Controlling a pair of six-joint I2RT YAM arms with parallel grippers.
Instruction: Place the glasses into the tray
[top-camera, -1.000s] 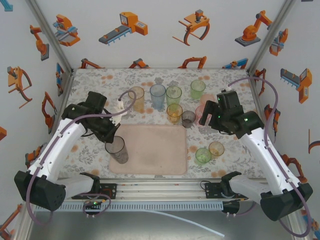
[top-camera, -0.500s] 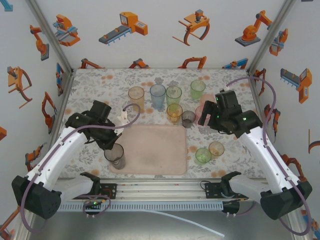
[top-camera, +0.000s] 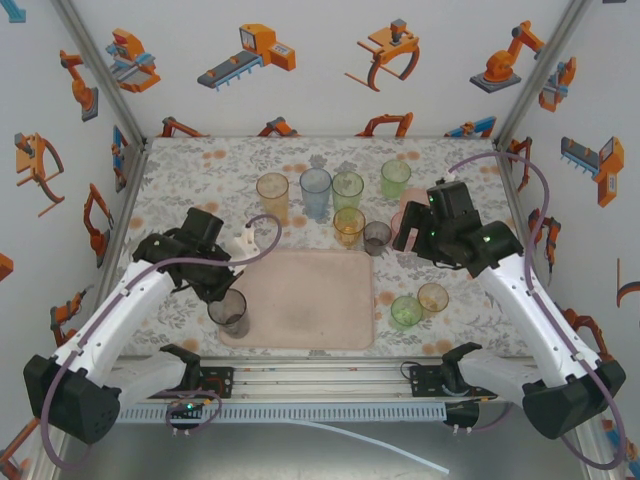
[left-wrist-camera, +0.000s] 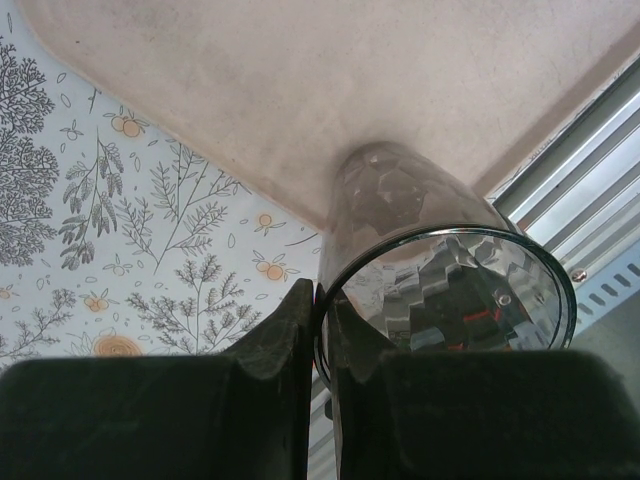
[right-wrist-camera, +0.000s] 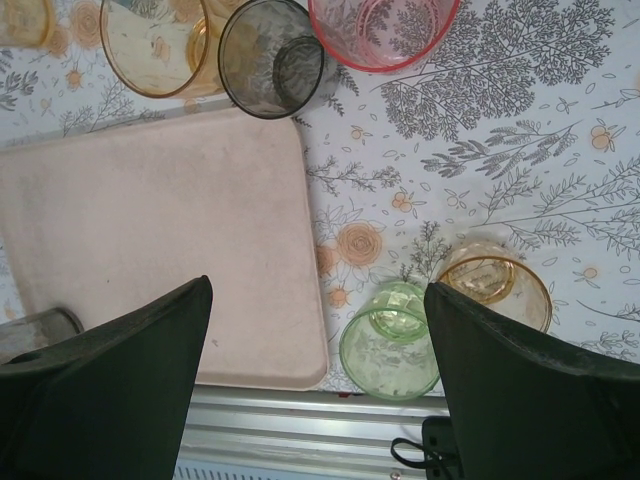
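Your left gripper (left-wrist-camera: 320, 322) has its fingers closed on the rim wall of the grey tumbler (left-wrist-camera: 440, 290), at the lower left corner of the pink tray (top-camera: 310, 300) in the top view. The base lies close to the tray's rim, so carry it inward and seat it flat before you release, or it may tip off the edge. The tray holds nothing else. The other tumblers (top-camera: 347, 188) stand on the worktop (top-camera: 190, 180) above and right of it. Your right gripper (right-wrist-camera: 318, 370) hangs empty, fingers spread wide.

Cropped by the top edge in the right wrist view, largely hidden behind the right claw (top-camera: 408, 236) from above: pink tumbler (right-wrist-camera: 383, 30); lost behind the left claw (left-wrist-camera: 322, 302): near rim of grey tumbler (left-wrist-camera: 430, 250)
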